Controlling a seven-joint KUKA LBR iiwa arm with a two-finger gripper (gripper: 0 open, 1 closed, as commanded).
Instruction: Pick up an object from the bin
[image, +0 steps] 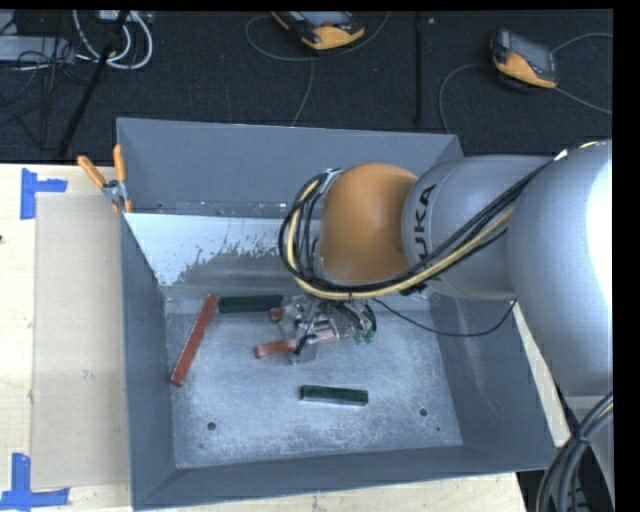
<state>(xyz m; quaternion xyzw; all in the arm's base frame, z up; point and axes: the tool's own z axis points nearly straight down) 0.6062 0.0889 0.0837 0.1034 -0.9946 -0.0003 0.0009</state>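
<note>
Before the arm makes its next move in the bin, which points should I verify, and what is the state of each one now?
1. The tool is low inside the grey metal bin, near its middle: ok.
2. A short reddish-brown piece lies right beside the tool: ok.
3. Whether the tool holds that piece: cannot tell.
4. The long reddish-brown stick lies apart, at the left: ok.
5. The dark green bar toward the view's bottom lies clear of the tool: ok.
</note>
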